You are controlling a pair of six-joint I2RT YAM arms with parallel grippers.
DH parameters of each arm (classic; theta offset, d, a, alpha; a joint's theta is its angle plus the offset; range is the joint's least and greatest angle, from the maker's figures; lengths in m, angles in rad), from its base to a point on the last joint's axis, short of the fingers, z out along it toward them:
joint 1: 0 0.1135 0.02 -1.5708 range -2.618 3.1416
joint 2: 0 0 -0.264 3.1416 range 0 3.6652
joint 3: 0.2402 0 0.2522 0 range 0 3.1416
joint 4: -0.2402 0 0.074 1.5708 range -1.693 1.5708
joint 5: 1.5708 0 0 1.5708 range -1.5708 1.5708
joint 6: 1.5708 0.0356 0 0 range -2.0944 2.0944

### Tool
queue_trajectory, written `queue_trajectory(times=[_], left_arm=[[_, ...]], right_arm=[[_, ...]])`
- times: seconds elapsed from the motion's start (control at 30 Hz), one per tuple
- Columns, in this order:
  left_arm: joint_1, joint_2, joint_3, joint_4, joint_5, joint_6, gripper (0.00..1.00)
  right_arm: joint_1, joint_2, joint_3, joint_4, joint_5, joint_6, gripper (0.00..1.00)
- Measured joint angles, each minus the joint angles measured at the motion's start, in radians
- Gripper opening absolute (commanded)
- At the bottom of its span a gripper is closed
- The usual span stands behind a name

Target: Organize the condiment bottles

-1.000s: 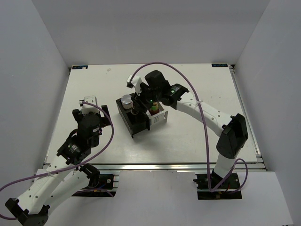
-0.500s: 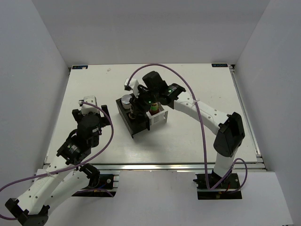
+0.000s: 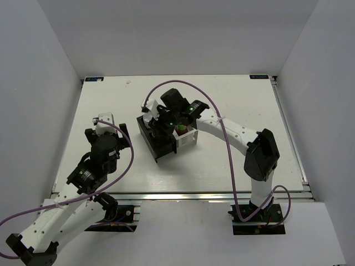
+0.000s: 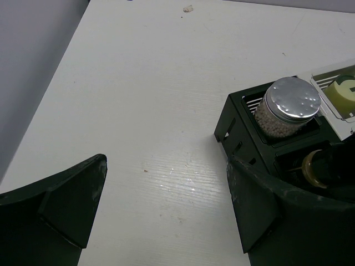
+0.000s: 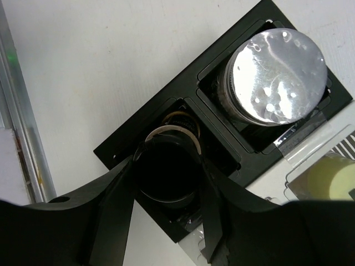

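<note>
Nearest, little can go wrong: the left arm's jaws hang wide apart over the counter (image 4: 166,83), holding nothing. Farther out, the dark spice jar (image 5: 166,172) could catch the black rack (image 5: 125,144) rim and tip if released off-centre. The right arm's jaws are narrowed around it, at the compartment just beside the silver-lidded jar (image 5: 275,69).

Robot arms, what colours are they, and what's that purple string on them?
The left arm and right arm are white tubes with chunky black joints. A purple cable loops along each one. The left gripper and right gripper have flat, dark, wedge-shaped fingers.
</note>
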Motion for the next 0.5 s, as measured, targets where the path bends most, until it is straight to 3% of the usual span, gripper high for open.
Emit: queue_trajectory(times=[0.03,0.07,0.13,0.23,0.5], left_arm=[[0.000,0.000,0.000,0.000,0.000,0.000,0.98],[0.000,0.000,0.000,0.000,0.000,0.000,0.98],[0.000,0.000,0.000,0.000,0.000,0.000,0.98],[0.000,-0.001,0.000,0.000,0.000,0.000,0.98],[0.002,-0.004,0.000,0.000,0.000,0.000,0.98]], right_arm=[[0.002,0.009,0.004,0.000,0.000,0.000,0.33],[0.003,0.017,0.007,0.000,0.002,0.000,0.40],[0.005,0.034,0.013,0.000,0.006,0.001,0.66],[0.009,0.045,0.016,-0.009,0.007,0.007,0.84],[0.013,0.028,0.046,-0.021,0.006,0.010,0.84]])
